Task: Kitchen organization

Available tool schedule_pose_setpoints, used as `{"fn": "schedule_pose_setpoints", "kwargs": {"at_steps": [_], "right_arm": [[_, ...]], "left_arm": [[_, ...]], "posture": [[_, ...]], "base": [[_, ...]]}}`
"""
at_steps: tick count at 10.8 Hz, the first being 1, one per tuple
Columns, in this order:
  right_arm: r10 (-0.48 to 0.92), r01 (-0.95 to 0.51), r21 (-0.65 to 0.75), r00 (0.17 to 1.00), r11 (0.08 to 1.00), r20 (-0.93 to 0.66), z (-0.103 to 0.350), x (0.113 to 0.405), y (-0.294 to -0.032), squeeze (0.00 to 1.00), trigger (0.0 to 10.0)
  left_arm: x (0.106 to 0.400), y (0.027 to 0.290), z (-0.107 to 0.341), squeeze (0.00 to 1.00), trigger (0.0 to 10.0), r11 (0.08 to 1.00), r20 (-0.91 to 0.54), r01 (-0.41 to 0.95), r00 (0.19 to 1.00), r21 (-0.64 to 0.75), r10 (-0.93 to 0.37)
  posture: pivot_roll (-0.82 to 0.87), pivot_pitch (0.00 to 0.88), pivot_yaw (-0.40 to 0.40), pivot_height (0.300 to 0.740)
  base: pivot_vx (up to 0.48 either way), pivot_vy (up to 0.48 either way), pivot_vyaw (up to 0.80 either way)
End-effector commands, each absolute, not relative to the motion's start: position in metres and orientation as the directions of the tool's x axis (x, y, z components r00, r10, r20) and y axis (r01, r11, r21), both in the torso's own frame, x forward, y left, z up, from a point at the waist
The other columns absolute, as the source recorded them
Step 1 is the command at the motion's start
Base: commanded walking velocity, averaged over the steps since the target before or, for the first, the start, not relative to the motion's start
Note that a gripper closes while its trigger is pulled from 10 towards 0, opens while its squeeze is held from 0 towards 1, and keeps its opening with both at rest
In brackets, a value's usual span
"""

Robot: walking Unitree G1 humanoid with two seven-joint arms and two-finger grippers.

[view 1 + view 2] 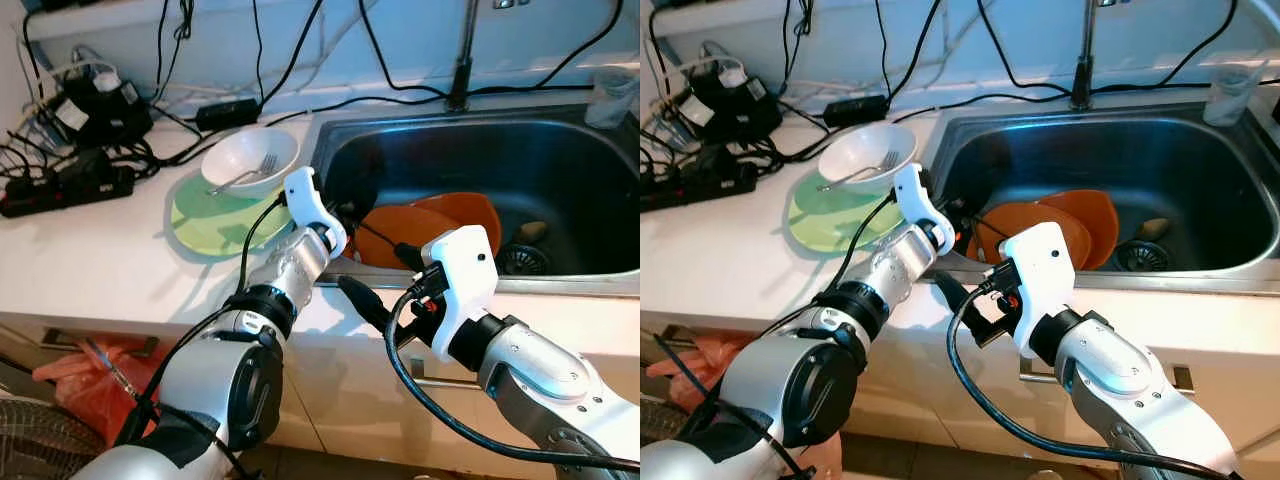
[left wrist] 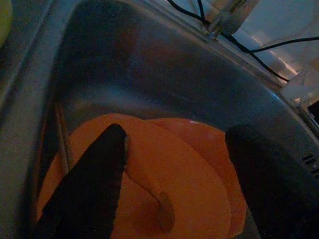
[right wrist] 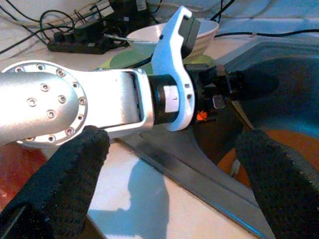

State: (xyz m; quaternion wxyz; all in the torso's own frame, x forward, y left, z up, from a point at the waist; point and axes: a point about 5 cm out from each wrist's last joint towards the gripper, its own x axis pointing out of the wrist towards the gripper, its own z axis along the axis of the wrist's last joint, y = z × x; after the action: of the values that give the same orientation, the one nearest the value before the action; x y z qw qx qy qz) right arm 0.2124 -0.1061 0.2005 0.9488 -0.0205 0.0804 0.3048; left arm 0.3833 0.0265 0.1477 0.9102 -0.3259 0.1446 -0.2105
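Note:
Two orange plates [image 1: 440, 222] lie overlapped in the steel sink [image 1: 520, 165], near its left wall. My left gripper [image 2: 179, 134] reaches over the sink's left rim and hangs open just above the plates [image 2: 169, 169], nothing between its fingers. On the counter, left of the sink, a white bowl [image 1: 250, 158] holding a fork [image 1: 243, 177] sits on a green plate [image 1: 205, 222]. My right gripper [image 1: 385, 280] hovers open at the counter's front edge, just in front of the left wrist [image 3: 172, 89], and holds nothing.
A faucet [image 1: 462, 60] rises behind the sink, and a clear glass [image 1: 610, 95] stands at its back right corner. Power strips and tangled cables [image 1: 70, 180] crowd the counter's back left. A red bag [image 1: 100, 365] lies on the floor below.

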Motion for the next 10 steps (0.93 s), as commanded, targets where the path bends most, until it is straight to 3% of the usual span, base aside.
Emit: {"fn": "schedule_pose_setpoints", "kwargs": {"at_steps": [1,5,10], "right_arm": [[0.598,-0.603,0.015,0.786,0.797,-0.156,0.201,0.213,-0.102,0.00,10.0],[0.611,-0.617,0.017,0.776,0.787,-0.153,0.200,0.216,-0.100,0.00,10.0],[0.618,-0.623,0.017,0.773,0.782,-0.146,0.199,0.221,-0.099,0.00,10.0]], "left_arm": [[0.370,-0.029,0.168,1.00,10.0,0.619,-0.072,0.386,0.809,-0.683,-0.584],[0.374,-0.026,0.177,1.00,10.0,0.603,-0.042,0.397,0.811,-0.692,-0.583],[0.386,-0.014,0.236,1.00,10.0,0.612,0.179,0.531,0.822,-0.587,-0.541]], "posture": [[-0.38,0.000,0.174,0.740],[-0.34,0.000,0.163,0.740],[-0.32,0.000,0.157,0.740]], "base": [[0.000,0.000,0.00],[0.000,0.000,0.00],[0.000,0.000,0.00]]}}
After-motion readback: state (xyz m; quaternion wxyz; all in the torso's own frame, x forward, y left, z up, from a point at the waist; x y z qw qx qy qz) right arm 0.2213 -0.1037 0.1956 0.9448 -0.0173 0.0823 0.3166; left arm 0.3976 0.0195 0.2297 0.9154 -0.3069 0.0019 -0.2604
